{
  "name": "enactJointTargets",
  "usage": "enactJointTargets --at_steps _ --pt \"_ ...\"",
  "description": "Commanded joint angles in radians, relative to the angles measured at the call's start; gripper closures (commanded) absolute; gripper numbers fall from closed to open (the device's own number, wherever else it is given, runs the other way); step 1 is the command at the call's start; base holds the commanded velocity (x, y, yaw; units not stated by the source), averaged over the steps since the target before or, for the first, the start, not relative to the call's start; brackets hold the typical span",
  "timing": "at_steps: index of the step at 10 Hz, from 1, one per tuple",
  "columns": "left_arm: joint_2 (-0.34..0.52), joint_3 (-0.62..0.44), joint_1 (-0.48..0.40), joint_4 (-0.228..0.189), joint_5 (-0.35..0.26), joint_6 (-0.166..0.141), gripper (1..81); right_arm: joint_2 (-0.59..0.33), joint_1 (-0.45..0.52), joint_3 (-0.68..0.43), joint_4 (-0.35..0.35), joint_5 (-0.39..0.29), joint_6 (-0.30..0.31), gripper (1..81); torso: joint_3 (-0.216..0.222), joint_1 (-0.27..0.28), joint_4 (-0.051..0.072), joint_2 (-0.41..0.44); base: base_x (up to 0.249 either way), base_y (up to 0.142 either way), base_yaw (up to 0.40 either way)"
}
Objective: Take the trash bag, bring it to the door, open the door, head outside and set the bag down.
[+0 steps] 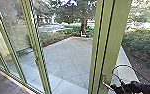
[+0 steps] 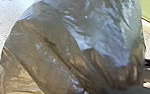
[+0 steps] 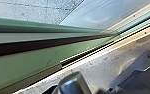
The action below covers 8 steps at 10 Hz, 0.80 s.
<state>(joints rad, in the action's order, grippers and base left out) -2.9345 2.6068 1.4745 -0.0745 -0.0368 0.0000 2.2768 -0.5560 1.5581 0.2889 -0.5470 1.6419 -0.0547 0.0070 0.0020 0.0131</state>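
In the head view my right gripper is at the lower right, beside the metal handle on the green door frame. The right wrist view looks down along the green frame to the sill. A shiny metal piece shows close there; whether it is the handle I cannot tell. Large in the left wrist view is the grey-brown translucent trash bag, its folds drawn together toward my left gripper, which holds it. Whether the door stands ajar is unclear.
More glass panels with green posts run along the left. Behind the glass lies a paved yard, with a tree at its far edge and bushes on the right. A metal sill crosses the floor.
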Motion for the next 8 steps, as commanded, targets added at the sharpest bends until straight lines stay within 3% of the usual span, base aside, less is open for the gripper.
enactJointTargets --at_steps 1,5,8 --pt "0.003 0.003 -0.044 0.007 -0.055 0.003 81.1 0.034 0.015 -0.018 0.006 -0.159 -0.014 1.0 0.0 0.0 0.0 0.0 0.0 0.0 0.0" --pt "-0.003 0.003 -0.044 0.007 -0.055 0.005 81.1 0.106 -0.014 -0.005 0.056 -0.229 -0.014 1.0 0.0 0.0 0.0 0.0 0.0 0.0 0.0" --pt "-0.002 0.004 -0.044 0.007 -0.055 0.005 81.1 0.169 -0.078 0.086 0.058 -0.215 -0.017 1.0 0.0 0.0 0.0 0.0 0.0 0.0 0.0"
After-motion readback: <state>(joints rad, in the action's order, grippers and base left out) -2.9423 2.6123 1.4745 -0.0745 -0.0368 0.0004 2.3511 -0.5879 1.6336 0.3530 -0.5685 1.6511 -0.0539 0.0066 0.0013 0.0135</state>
